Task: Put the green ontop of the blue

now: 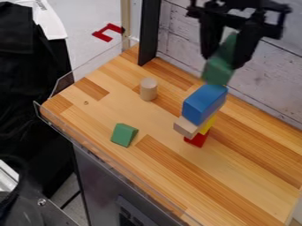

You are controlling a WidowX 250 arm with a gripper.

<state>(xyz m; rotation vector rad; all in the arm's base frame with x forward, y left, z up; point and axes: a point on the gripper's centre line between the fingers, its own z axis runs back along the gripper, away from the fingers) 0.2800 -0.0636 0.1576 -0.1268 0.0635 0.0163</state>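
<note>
Black claw (222, 63) at upper right, tips downward, fingers (209, 39) apart in a grip

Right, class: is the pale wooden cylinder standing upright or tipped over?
Upright. The cylinder stands on end on the wooden tabletop, its round face up and its curved side below.

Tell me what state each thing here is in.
Black two-finger gripper: closed on a block.
Long green block: gripped; contact below unclear.
Blue rectangular block: atop the stack.
Yellow block: stacked, beneath blue.
Pale wooden block: stacked, beneath blue.
Red block: bottom of stack.
Pale wooden cylinder: standing upright.
Green wedge block: lying loose.
</note>
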